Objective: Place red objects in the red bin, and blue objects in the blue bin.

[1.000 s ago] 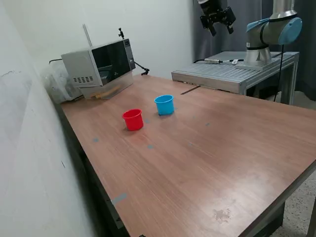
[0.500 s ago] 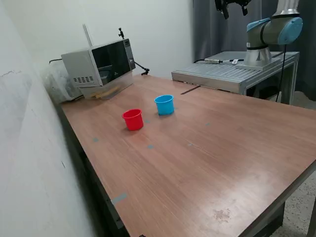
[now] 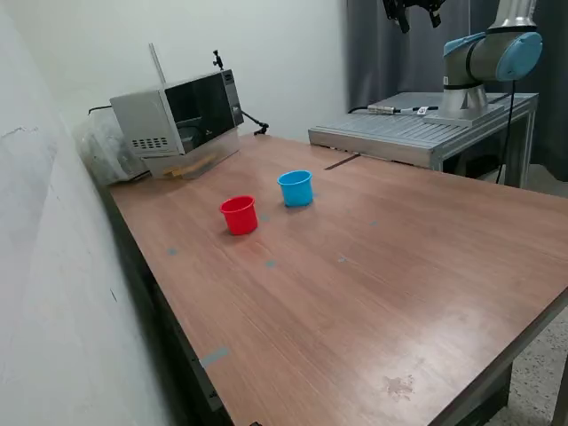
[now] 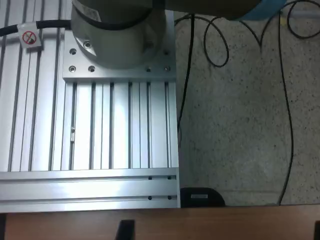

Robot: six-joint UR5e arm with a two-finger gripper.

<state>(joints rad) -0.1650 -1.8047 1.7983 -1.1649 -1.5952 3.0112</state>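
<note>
The red bin (image 3: 239, 215) and the blue bin (image 3: 295, 188) stand upright, close together, on the wooden table (image 3: 373, 284) in the exterior view. No red or blue cubes show in either view; the insides of the bins are hidden from here. My gripper (image 3: 416, 19) is high above the arm's base, at the top edge of the exterior view, far from both bins, open and empty. In the wrist view only two dark fingertips show at the frame's edge, and neither bin is in that view.
A microwave (image 3: 182, 120) stands at the table's far corner by the wall. The arm's base (image 3: 463, 89) sits on a ribbed aluminium plate (image 3: 399, 133), which also shows in the wrist view (image 4: 100, 130). Cables (image 4: 285, 100) lie on the floor beside it.
The gripper has risen and moved toward the exterior view's right, up to the top edge of the frame. The bins have not moved.
</note>
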